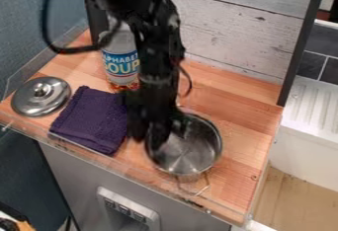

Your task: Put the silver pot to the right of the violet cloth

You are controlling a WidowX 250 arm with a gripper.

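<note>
End effector (167, 135) over pot (196, 152), near counter edge (133, 168)

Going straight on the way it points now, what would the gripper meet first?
Most likely the silver pot: the gripper points down at its picture-left side. With depth unclear from this angle, I can't tell rim from inside, or whether they already touch.

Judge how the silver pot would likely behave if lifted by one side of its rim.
The silver pot should stay stiff, since its wall looks like metal. Its smooth, shiny surface may make it slippery. Lifted from one side, it would probably tilt, as most of its wide, round body would hang away from the grip.
</note>
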